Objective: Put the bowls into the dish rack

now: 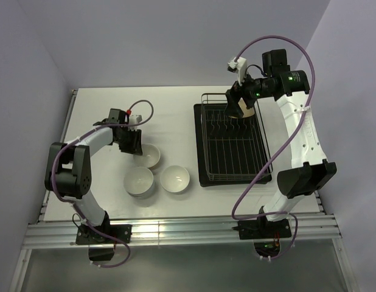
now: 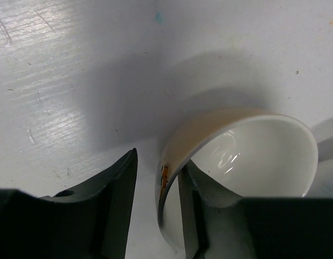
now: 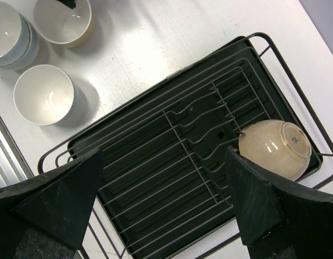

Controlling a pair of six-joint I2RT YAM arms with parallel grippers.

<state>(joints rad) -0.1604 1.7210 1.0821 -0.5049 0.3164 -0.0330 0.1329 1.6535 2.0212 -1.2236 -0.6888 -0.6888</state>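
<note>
Lavender walls [image 1: 176, 42] enclose a white table [image 1: 97, 109] that carries one dish rack [image 1: 232, 152] on the right and three groups of bowls on the left. Nearest the left arm sits a single tan bowl [image 2: 252, 156], white inside. Just nearer the bases are a stack [image 1: 139, 181] of what looks like two pale bowls, though the exact number is hard to tell, and beside it one lone white bowl [image 1: 175, 179]. A fourth spot is in the rack: one beige bowl [image 3: 271, 148] lies on its side among the tines at the far corner, its base turned outward. The left gripper [image 2: 158, 162] is down at the tan bowl with its jaws parted. One finger is outside the rim and the other inside the bowl, and a gap shows between the outer finger and the wall, so nothing is clamped. The right gripper [image 3: 164, 154] hangs above the rack with its two fingers spread wide. It grasps nothing and is clear of the beige bowl.
</note>
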